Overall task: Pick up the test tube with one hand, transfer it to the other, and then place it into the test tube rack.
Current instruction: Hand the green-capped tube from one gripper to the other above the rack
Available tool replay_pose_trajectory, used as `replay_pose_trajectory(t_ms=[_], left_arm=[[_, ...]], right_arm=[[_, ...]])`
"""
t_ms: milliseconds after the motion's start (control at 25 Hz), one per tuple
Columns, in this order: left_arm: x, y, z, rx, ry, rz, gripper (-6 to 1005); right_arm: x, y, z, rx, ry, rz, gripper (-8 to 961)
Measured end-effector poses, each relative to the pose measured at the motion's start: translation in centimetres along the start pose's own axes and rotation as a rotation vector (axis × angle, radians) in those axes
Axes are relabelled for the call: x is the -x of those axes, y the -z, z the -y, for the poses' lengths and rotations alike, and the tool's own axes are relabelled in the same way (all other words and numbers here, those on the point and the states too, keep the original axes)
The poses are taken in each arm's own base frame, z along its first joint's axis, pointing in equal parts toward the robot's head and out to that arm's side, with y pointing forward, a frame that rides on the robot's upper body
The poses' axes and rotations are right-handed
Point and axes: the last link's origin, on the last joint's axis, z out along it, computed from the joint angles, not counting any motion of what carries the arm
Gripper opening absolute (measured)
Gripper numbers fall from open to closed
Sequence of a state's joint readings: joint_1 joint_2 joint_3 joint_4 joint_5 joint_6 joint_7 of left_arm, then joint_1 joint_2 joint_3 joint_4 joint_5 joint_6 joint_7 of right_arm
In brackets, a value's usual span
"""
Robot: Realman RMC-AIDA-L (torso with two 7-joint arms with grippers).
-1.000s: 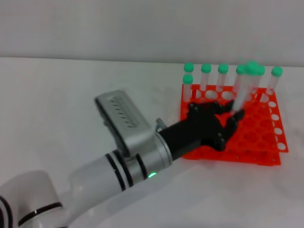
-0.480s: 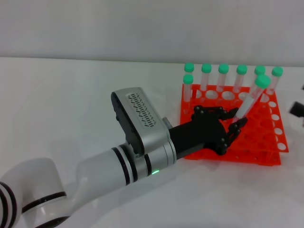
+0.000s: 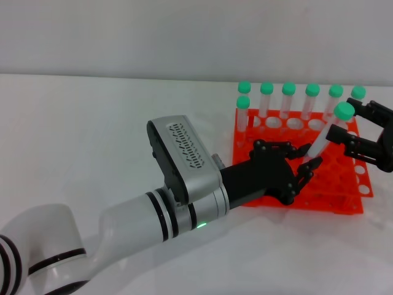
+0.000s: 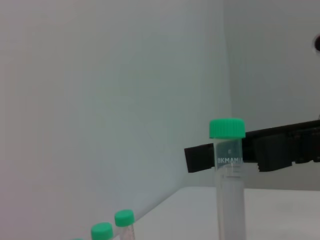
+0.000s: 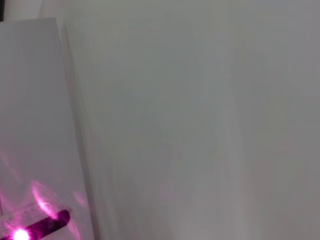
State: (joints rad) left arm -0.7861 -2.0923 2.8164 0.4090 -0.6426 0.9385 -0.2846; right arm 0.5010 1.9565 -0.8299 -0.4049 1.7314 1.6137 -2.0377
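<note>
Right black two-fingered tool (image 3: 368, 138) just slid in, fingers spread beside the slim clear green-capped tube (image 3: 327, 134); left tool (image 3: 293, 165) grips it tilted, ready for handoff.

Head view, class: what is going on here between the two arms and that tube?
The left tool holds the test tube by its lower end, tilted, green cap up, above the orange test tube rack. The right tool is beside the cap at the right edge, fingers spread, not gripping the tube. This looks like the handover about to happen. A row of other green-capped tubes stands along the rack's far edge.
</note>
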Motion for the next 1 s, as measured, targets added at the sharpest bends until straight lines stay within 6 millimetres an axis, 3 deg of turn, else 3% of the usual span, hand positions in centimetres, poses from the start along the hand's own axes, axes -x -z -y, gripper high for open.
replay_pose_trajectory(t_ms=[200,640,1000], left_arm=[[0.20,0.02,-0.11,0.003,-0.003,0.012,216],[0.38,-0.05,-0.51,0.019,-0.018,0.024,219],[0.47,0.06,-0.56,0.020,-0.034,0.025,222]], right_arm=[[-0.10,-0.47,-0.25,0.019,0.000,-0.008,760],[-0.51,-0.33,-0.70,0.033,0.018,-0.019,358],[-0.48,-0.27,-0.65,0.029,0.024,-0.015,233]])
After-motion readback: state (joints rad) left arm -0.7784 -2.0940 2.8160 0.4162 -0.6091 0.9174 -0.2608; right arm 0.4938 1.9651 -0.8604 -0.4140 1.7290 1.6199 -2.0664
